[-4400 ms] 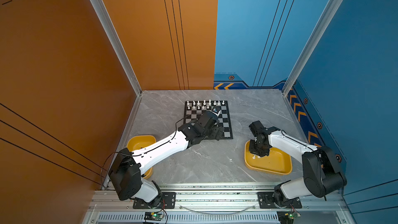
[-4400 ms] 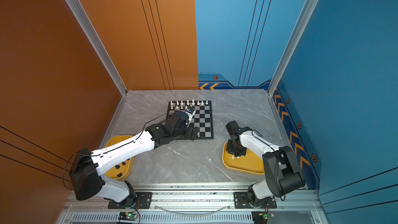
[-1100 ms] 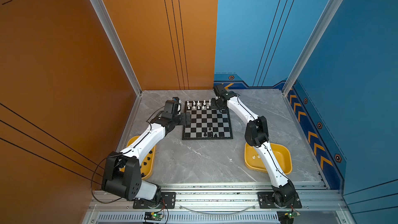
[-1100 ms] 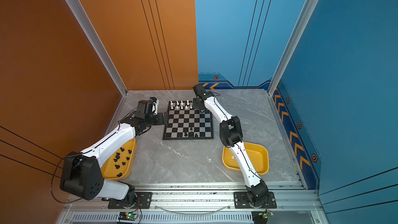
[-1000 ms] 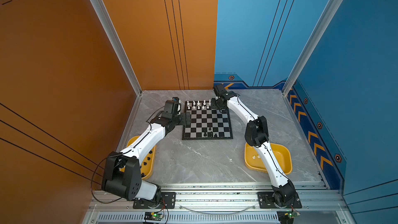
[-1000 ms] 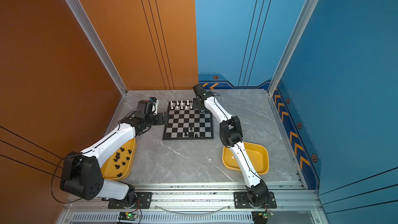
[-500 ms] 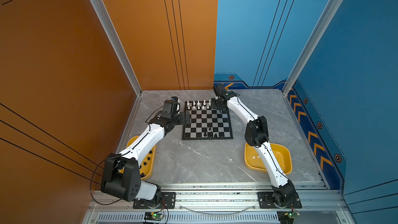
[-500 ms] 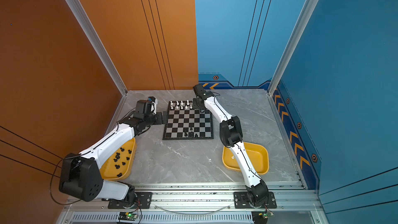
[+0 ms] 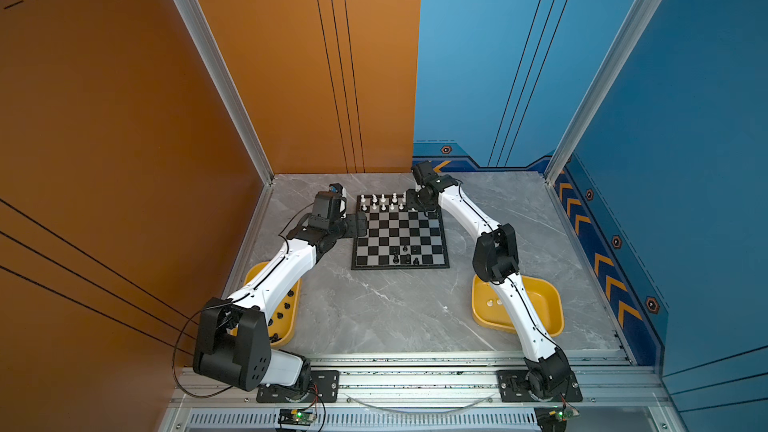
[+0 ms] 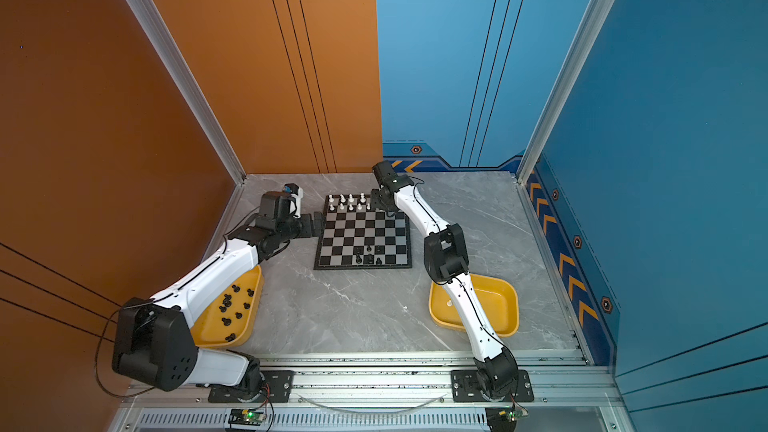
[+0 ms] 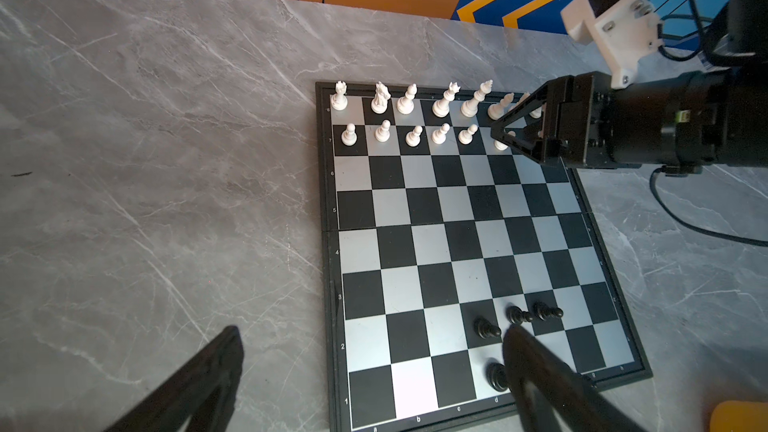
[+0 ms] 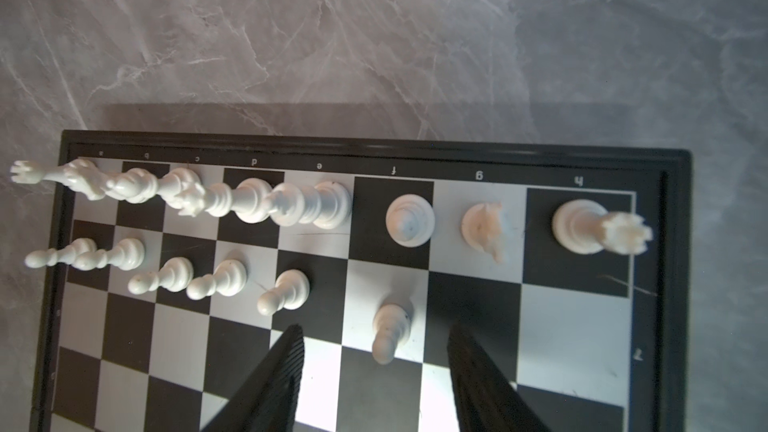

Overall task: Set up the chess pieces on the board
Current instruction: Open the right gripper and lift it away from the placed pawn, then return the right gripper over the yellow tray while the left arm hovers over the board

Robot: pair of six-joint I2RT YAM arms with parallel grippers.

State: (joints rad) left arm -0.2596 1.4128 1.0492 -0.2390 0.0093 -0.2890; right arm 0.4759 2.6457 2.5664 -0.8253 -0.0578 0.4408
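Note:
The board (image 9: 386, 238) (image 10: 353, 234) lies at the back middle of the table. White chess pieces (image 9: 382, 201) (image 11: 411, 118) fill most of its two far rows. Several black pieces (image 9: 405, 255) (image 11: 486, 328) stand near its front edge. My right gripper (image 12: 375, 326) (image 9: 417, 205) hovers over the far right corner, open, its fingers on either side of an upright white pawn (image 12: 390, 326) without touching it. My left gripper (image 11: 372, 329) (image 9: 360, 224) is wide open and holds nothing, at the board's left edge.
A yellow tray (image 10: 245, 336) at the front left holds several black pieces. Another yellow tray (image 9: 540, 305) at the front right holds two white pieces (image 9: 490, 302); my right arm passes over it. Orange and blue walls close off the back and sides.
My right gripper has opened around the white pawn, which now stands free on its square. The left arm has drawn back slightly to the left and stays open.

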